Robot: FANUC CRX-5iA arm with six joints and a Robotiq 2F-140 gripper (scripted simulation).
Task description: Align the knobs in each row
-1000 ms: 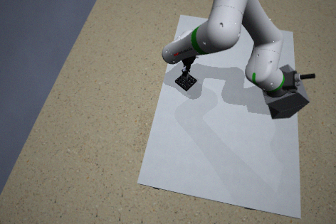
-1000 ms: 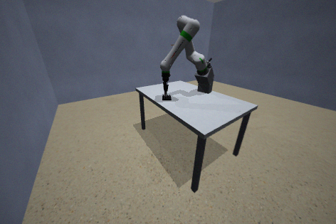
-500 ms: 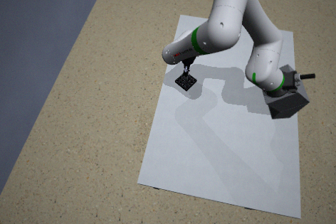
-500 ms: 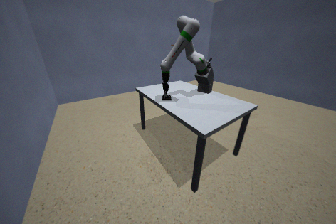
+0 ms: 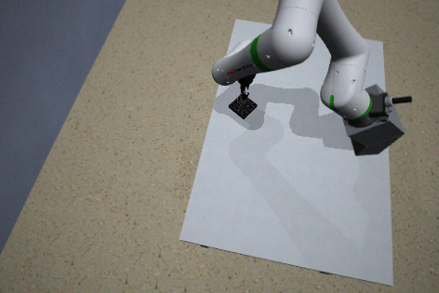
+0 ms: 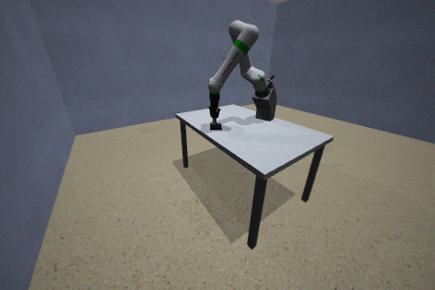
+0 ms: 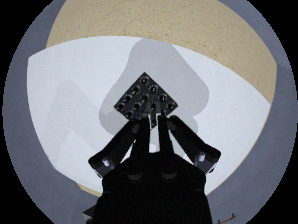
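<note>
Black fingers of my pincer are squeezed nearly together, pinching an inner knob of the knob box, which stands beyond on the pale surface, turned corner-on to me

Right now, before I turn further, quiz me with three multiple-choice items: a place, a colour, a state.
1. Where does the knob box stand?
A against the arm's pedestal
B near a table edge
C on the floor
2. The arm's bands are:
A red
B green
C blue
3. The gripper's jaws are:
A wide open, high above the box
B closed on a knob
C off the table
Answers: 1 B, it sits by the table's edge; 2 B, a green band shows; 3 B, the fingertips pinch an inner knob of the box.
</note>
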